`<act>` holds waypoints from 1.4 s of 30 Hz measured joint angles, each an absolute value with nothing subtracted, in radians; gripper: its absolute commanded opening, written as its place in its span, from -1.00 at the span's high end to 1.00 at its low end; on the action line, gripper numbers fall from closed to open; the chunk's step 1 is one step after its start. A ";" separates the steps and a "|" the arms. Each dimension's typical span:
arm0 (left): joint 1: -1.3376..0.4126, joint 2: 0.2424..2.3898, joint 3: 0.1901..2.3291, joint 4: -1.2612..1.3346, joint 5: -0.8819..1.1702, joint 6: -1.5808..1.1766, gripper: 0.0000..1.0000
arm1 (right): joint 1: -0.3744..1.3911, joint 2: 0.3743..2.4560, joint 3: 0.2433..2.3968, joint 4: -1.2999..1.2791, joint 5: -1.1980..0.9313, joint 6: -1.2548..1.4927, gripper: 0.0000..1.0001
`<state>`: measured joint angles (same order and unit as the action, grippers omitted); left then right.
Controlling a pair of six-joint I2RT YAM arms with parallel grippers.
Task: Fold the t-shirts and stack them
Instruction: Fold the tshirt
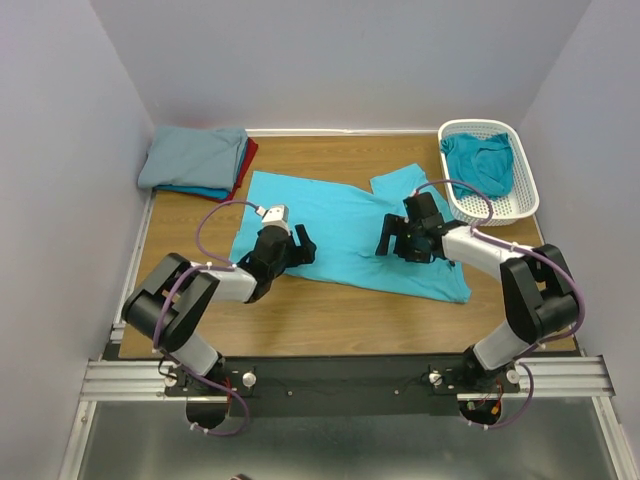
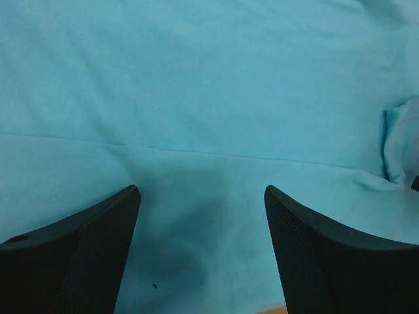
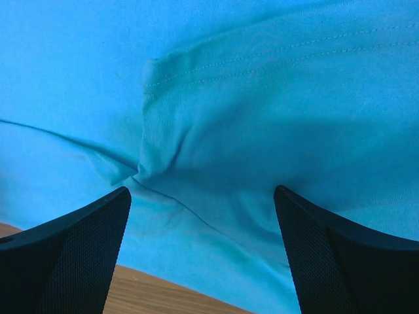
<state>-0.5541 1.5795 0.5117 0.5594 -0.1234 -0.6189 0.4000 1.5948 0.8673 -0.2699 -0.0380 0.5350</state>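
A bright turquoise t-shirt [image 1: 345, 232] lies spread flat on the wooden table [image 1: 300, 320]. My left gripper [image 1: 298, 247] is open just above the shirt's left part; the left wrist view shows smooth cloth [image 2: 209, 118] between its fingers [image 2: 91, 255]. My right gripper [image 1: 392, 240] is open over the shirt's right part, above a folded sleeve with a hem [image 3: 262, 118]. A deeper teal t-shirt [image 1: 482, 162] lies bunched in the white basket [image 1: 525, 200]. Folded grey-blue [image 1: 195, 155], red [image 1: 246, 160] and blue tees are stacked at the back left.
The white lattice basket stands at the back right against the wall. Grey walls enclose the table on three sides. The table's front strip shows bare wood [image 3: 163, 291] below the shirt's edge. A metal rail [image 1: 340, 378] carries both arm bases.
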 measured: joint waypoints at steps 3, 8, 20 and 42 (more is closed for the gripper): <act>-0.590 1.583 0.492 0.594 -0.162 -0.648 -0.71 | 0.400 1.593 0.859 -0.254 -0.039 0.533 -0.94; -0.655 1.569 0.431 0.661 -0.234 -0.723 -0.71 | 0.400 1.568 0.815 -0.205 -0.043 0.533 -0.94; -0.790 1.469 0.327 0.653 -0.329 -0.911 -0.72 | 0.400 1.465 0.682 -0.107 -0.084 0.554 -0.93; -0.879 1.237 0.361 0.211 -0.401 -0.999 -0.89 | 0.400 1.314 0.610 -0.286 -0.123 0.583 -0.95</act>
<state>-0.8795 1.2369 0.3607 0.2108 -0.4011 -0.9989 0.4004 1.3140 0.6098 -0.2855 -0.1230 0.5827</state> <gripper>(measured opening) 0.898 0.969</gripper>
